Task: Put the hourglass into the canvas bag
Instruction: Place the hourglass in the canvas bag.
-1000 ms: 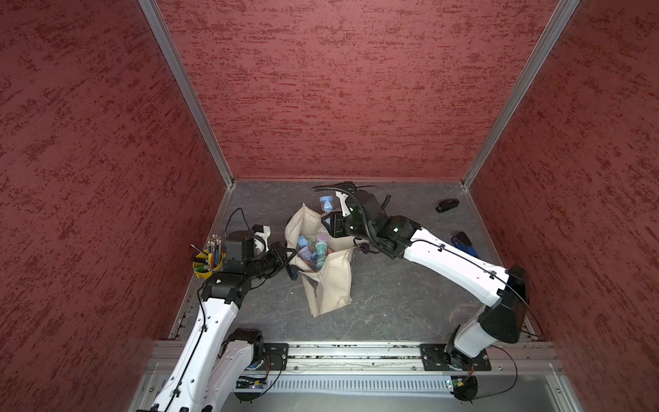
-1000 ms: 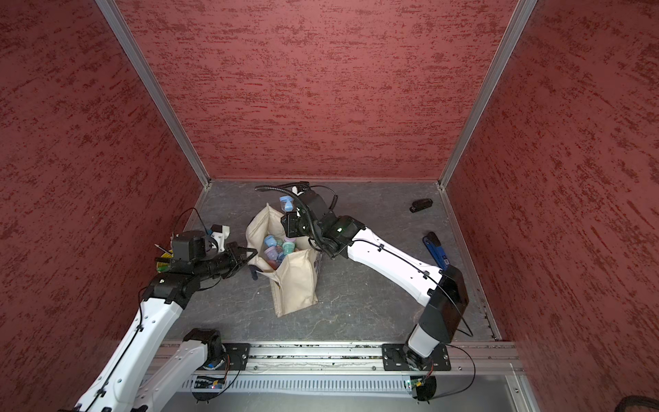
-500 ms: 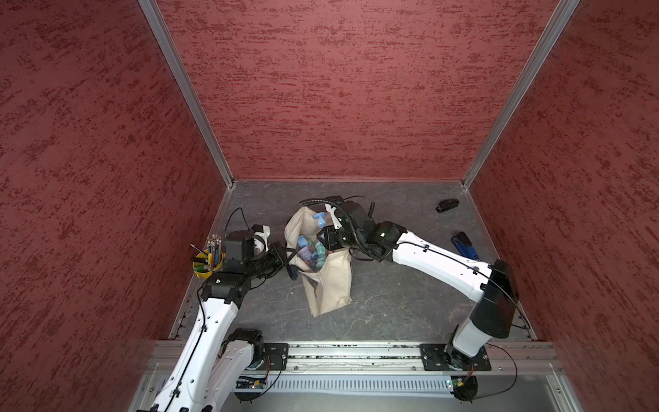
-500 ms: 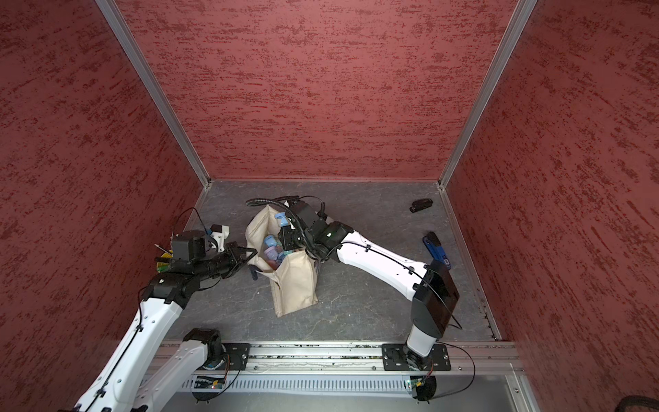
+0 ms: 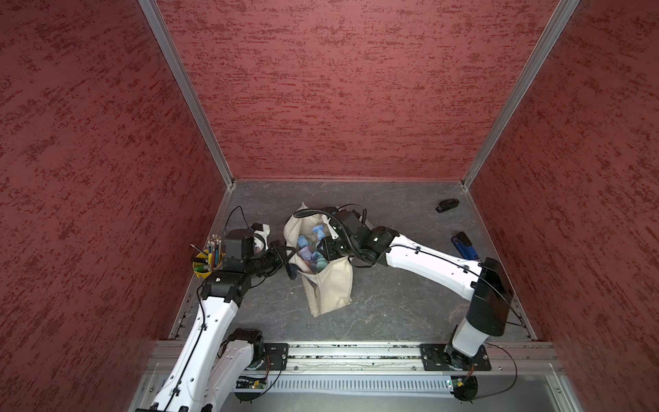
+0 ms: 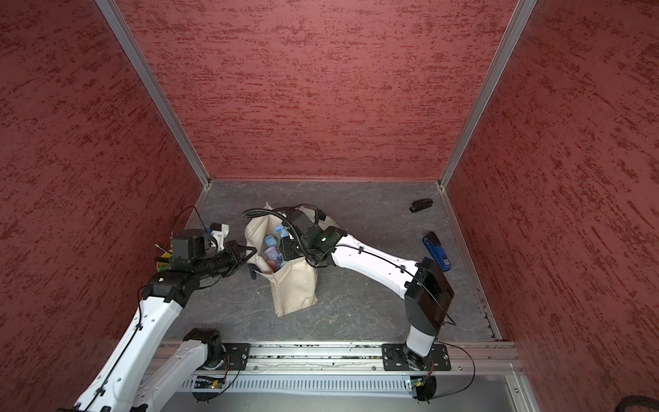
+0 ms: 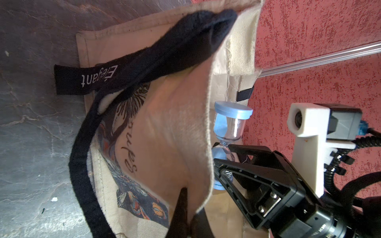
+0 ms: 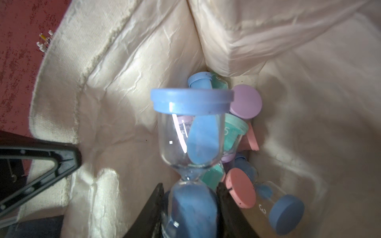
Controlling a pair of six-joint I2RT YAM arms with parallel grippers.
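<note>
The blue hourglass [image 8: 191, 142] hangs inside the open mouth of the canvas bag [image 5: 331, 285], at the centre of both top views. The right gripper [image 8: 190, 197] is clamped on its lower bulb. The left gripper [image 5: 288, 251] pinches the bag's rim. If dropped carelessly, the glass could strike the other hourglasses [image 8: 243, 107] piled beneath. If the rim slips free, the mouth may sag shut.
</note>
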